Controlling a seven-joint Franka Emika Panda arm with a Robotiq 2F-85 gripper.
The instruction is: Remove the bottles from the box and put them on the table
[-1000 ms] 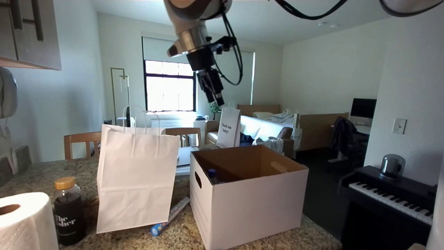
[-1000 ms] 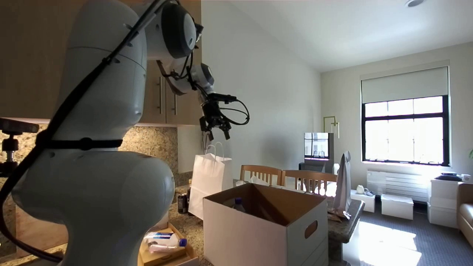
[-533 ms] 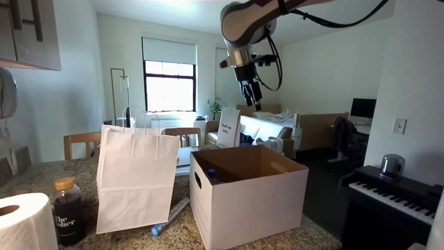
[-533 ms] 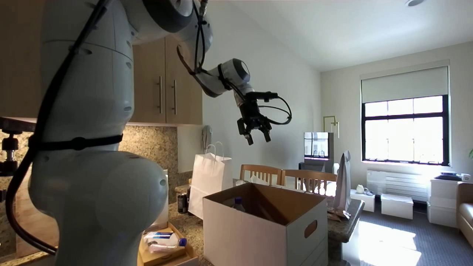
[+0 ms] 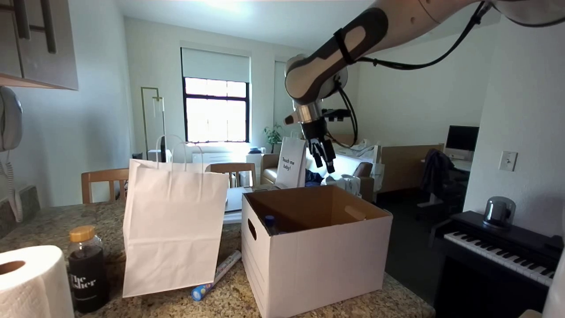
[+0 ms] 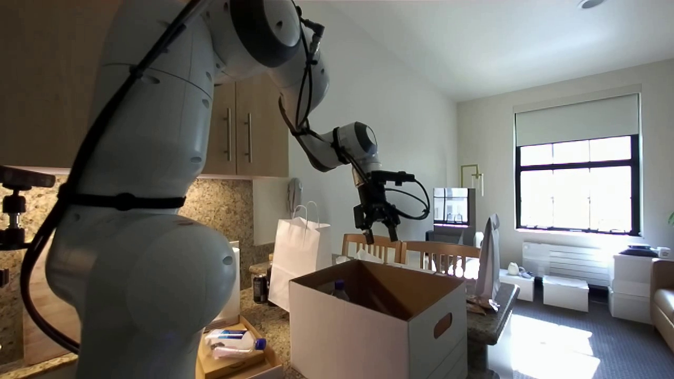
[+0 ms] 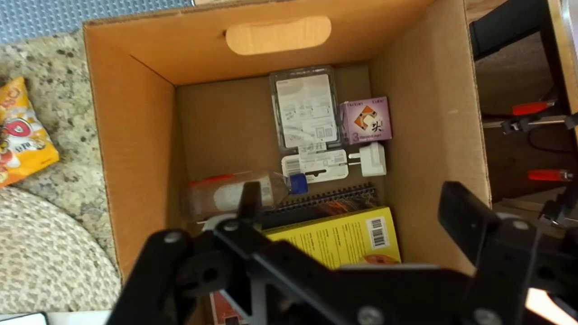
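The white box stands open on the speckled table; it also shows in an exterior view. In the wrist view, a clear bottle with a blue cap and red at its bottom lies inside the box. A blue-capped bottle stands up at a box corner; it also shows in an exterior view. Another bottle lies in a cardboard tray near the robot base. My gripper is open and empty above the box, as both exterior views show. It hides part of the box inside.
A tall white paper bag stands beside the box, with a tube between. A dark jar and paper roll are farther along. Inside the box lie a yellow book, a plug and a purple packet.
My gripper has moved sideways from near the white bag to over the box, then lowered towards the box opening. It stays open. The box, bottles and bag have not moved.
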